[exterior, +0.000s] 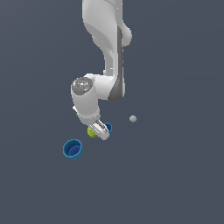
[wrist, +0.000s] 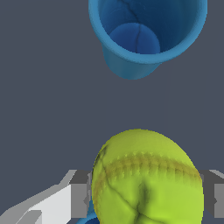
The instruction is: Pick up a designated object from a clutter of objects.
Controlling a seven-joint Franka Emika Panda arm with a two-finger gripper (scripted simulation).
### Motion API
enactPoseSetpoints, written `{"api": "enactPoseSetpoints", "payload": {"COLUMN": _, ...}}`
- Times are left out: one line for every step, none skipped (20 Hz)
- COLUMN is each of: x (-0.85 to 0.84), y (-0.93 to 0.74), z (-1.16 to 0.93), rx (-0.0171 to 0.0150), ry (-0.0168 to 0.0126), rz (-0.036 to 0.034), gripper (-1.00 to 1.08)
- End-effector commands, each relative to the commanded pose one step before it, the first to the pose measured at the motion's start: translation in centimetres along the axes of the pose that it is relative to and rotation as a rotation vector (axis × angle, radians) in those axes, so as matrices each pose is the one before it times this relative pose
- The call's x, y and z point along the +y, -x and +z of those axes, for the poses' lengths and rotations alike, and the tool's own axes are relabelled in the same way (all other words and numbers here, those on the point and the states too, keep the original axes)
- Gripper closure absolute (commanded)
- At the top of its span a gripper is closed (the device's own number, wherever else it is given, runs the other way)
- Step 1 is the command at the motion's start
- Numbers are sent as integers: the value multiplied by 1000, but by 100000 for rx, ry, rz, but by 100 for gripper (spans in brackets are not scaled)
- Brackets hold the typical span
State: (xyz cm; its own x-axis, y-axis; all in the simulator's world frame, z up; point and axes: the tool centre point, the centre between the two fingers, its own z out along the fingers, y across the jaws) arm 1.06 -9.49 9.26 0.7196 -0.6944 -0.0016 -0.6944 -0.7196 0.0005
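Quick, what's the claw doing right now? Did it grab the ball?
Claw: its fingers sit on both sides of the ball, right against it. It looks shut on the ball.

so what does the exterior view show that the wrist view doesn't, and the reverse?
Exterior only: the arm itself, the tiny grey sphere, and the layout of the clutter, with the smaller blue cup right beside the ball. Wrist only: the ball's stitched seam up close, a finger on either side of it, and the inside of the larger blue cup. Both: the yellow-green ball at the gripper and the larger blue cup.
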Motion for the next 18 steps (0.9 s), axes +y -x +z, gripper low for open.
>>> {"api": "enactPoseSetpoints", "payload": {"x": -282, "y": 87, "z": -2113, "rx": 188, "ry": -123, "rz": 37, "gripper": 108}}
{"api": "enactPoseSetpoints", "payload": {"x": -119, "y": 63, "z": -916, "rx": 0, "ry": 0, "rz": 0, "gripper": 108}}
{"api": "enactPoseSetpoints", "payload": {"x": -125, "y": 65, "z": -964, "rx": 0, "ry": 0, "rz": 0, "gripper": 108}}
{"api": "enactPoseSetpoints", "payload": {"x": -130, "y": 66, "z": -1011, "rx": 0, "ry": 0, "rz": 0, "gripper": 108}}
{"api": "enactPoseSetpoints", "payload": {"x": -120, "y": 54, "z": -1050, "rx": 35, "ry": 71, "rz": 57, "gripper": 108}}
{"api": "enactPoseSetpoints", "payload": {"x": -142, "y": 69, "z": -1102, "rx": 0, "ry": 0, "rz": 0, "gripper": 108}}
{"api": "enactPoseSetpoints", "payload": {"x": -146, "y": 70, "z": -1135, "rx": 0, "ry": 0, "rz": 0, "gripper": 108}}
{"api": "enactPoseSetpoints", "payload": {"x": -138, "y": 62, "z": -1123, "rx": 31, "ry": 51, "rz": 35, "gripper": 108}}
{"api": "enactPoseSetpoints", "payload": {"x": -144, "y": 66, "z": -1114, "rx": 0, "ry": 0, "rz": 0, "gripper": 108}}
{"api": "enactPoseSetpoints", "payload": {"x": -143, "y": 64, "z": -1104, "rx": 0, "ry": 0, "rz": 0, "gripper": 108}}
{"api": "enactPoseSetpoints", "payload": {"x": -138, "y": 58, "z": -1093, "rx": 32, "ry": 51, "rz": 33, "gripper": 108}}
{"api": "enactPoseSetpoints", "payload": {"x": -143, "y": 61, "z": -1087, "rx": 0, "ry": 0, "rz": 0, "gripper": 108}}
{"api": "enactPoseSetpoints", "payload": {"x": -143, "y": 59, "z": -1080, "rx": 0, "ry": 0, "rz": 0, "gripper": 108}}
{"api": "enactPoseSetpoints", "payload": {"x": -144, "y": 58, "z": -1073, "rx": 0, "ry": 0, "rz": 0, "gripper": 108}}
{"api": "enactPoseSetpoints", "payload": {"x": -145, "y": 56, "z": -1067, "rx": 0, "ry": 0, "rz": 0, "gripper": 108}}
{"api": "enactPoseSetpoints", "payload": {"x": -145, "y": 53, "z": -1059, "rx": 22, "ry": 37, "rz": 23, "gripper": 108}}
{"api": "enactPoseSetpoints", "payload": {"x": -147, "y": 53, "z": -1057, "rx": 0, "ry": 0, "rz": 0, "gripper": 108}}
{"api": "enactPoseSetpoints", "payload": {"x": -149, "y": 52, "z": -1052, "rx": 0, "ry": 0, "rz": 0, "gripper": 108}}
